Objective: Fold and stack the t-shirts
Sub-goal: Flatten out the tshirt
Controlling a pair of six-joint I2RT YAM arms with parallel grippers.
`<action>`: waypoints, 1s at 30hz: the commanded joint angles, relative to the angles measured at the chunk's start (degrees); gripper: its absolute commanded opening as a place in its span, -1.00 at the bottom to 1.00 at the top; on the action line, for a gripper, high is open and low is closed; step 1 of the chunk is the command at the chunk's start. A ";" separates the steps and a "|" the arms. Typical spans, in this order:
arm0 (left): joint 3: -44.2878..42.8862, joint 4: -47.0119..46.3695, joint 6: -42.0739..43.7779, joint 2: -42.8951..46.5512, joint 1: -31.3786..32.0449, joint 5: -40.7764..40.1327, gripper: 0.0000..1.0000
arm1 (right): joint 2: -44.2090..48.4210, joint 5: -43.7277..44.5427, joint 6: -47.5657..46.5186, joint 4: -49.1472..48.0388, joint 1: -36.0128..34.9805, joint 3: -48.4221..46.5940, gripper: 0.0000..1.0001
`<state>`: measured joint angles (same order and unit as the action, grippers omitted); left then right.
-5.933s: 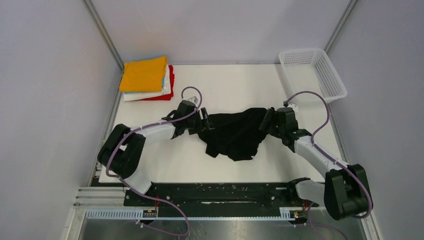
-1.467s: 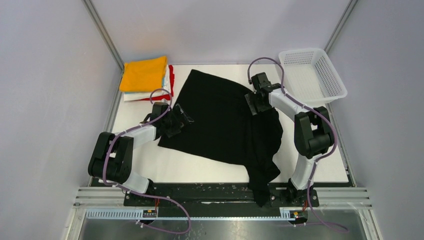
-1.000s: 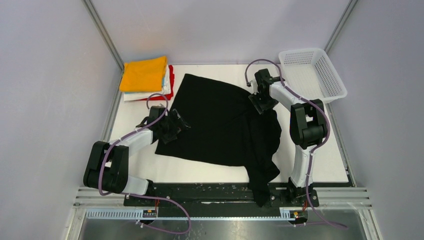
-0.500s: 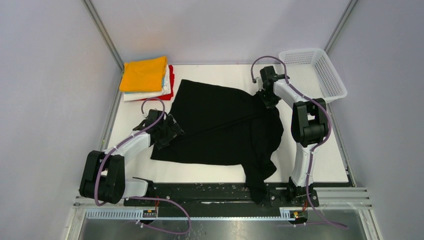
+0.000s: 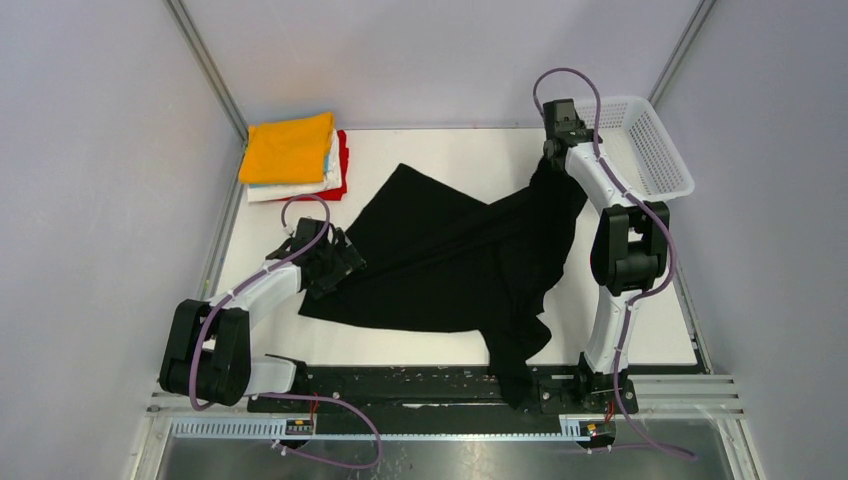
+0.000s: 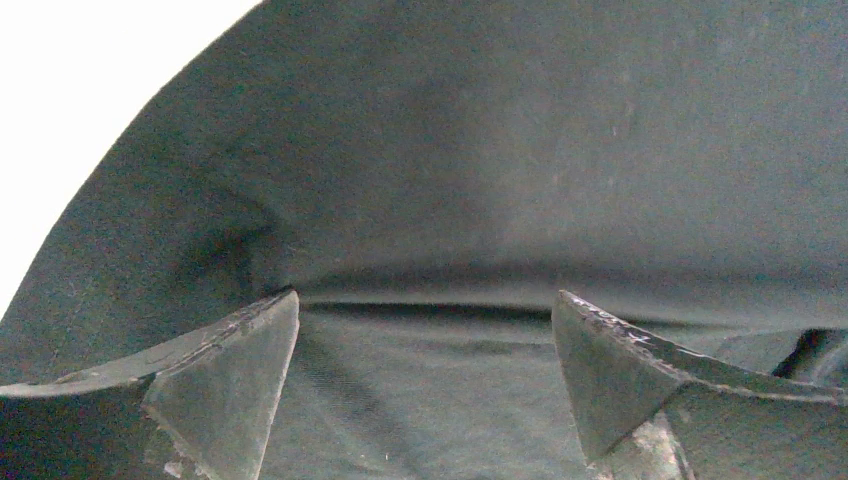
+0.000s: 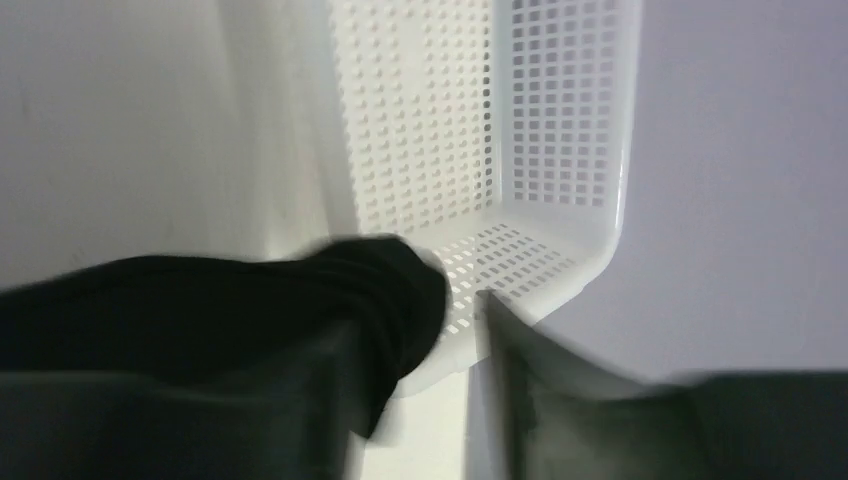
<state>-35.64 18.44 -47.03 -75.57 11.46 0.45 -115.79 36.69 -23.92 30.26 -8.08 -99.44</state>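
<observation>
**Black shirt (image 5: 450,260) lifted beside the basket (image 5: 655,150)**

Right claw (image 5: 551,158), just left of the basket, is letting go of the shirt; its view is blurred. Left claw (image 5: 340,262), well left of the basket, sits spread wide on the cloth.

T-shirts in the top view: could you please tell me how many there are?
5: the orange shirt tops the far-left stack, over the light blue shirt, white shirt and red shirt; the black shirt sprawls mid-table. The stack may hide more.
</observation>
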 commanded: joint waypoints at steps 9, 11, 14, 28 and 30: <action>-2.02 3.32 0.45 2.86 0.08 -2.04 0.98 | 8.53 -8.15 11.03 3.21 -3.37 -1.24 0.99; -3.56 2.88 -0.14 3.87 0.85 -1.80 0.98 | 12.84 -10.45 18.83 5.24 -4.53 3.15 0.99; -7.64 1.90 0.41 3.64 2.64 -1.34 0.98 | 19.68 -19.20 30.94 6.56 -5.48 14.28 0.99; -37.03 -1.45 9.07 -30.63 11.56 7.91 0.98 | 30.38 -34.00 38.55 4.11 -14.57 42.24 0.91; -40.91 -0.16 9.59 -35.35 11.73 7.99 0.98 | 30.08 -34.68 38.91 3.84 -15.05 43.52 0.91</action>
<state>-69.67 16.75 -40.25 -103.70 22.37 6.13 -87.18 4.14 12.19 34.04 -22.33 -57.78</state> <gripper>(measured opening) 0.989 0.960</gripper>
